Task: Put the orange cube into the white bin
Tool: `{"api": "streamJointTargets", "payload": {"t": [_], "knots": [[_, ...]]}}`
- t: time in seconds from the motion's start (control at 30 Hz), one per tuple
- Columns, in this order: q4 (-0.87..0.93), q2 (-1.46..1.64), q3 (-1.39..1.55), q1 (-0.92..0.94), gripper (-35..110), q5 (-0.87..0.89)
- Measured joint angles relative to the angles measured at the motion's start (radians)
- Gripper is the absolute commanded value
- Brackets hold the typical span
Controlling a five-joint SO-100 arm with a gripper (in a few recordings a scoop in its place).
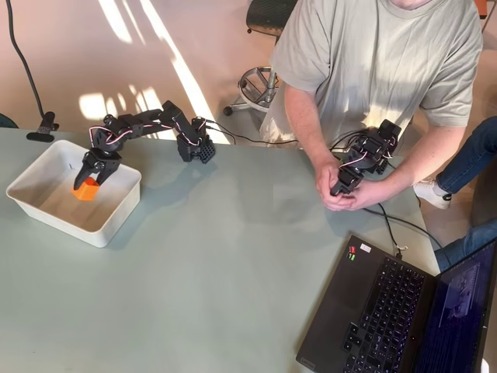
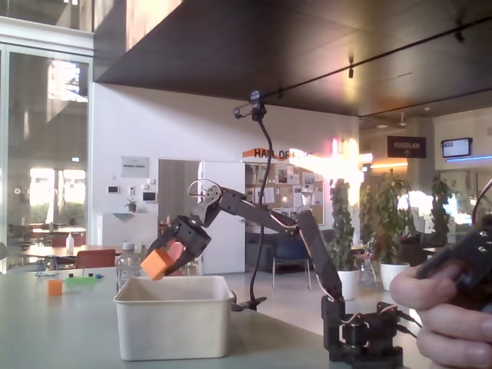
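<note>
Overhead view: gripper (image 1: 87, 185) closed on the orange cube (image 1: 85, 189), held above the white bin (image 1: 46, 214); a laptop (image 1: 373, 311) lies well apart. Fixed view: cube (image 2: 159, 263) clear of the bin rim (image 2: 174, 301); bin interior hidden.

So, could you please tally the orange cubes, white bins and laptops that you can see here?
Orange cubes: 2 (one held in the tool, one lying loose at far left of the fixed view)
White bins: 1
Laptops: 1
Total: 4
</note>
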Motion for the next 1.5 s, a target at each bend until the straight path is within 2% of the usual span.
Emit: {"api": "streamJointTargets", "payload": {"t": [0.17,0.43,0.73,0.9,1.1,1.3,1.4,1.5], "knots": [[0.000,0.000,0.000,0.011,31,0.002],[0.000,0.000,0.000,0.029,47,0.000],[0.000,0.002,0.000,-0.003,47,0.000],[0.006,0.095,0.000,-0.163,47,0.006],[0.097,0.291,0.000,-0.403,47,0.009],[0.305,0.420,0.000,-0.609,47,0.005],[0.434,0.468,0.000,-0.650,47,0.002],[0.466,0.540,0.021,-0.655,47,0.000]]}}
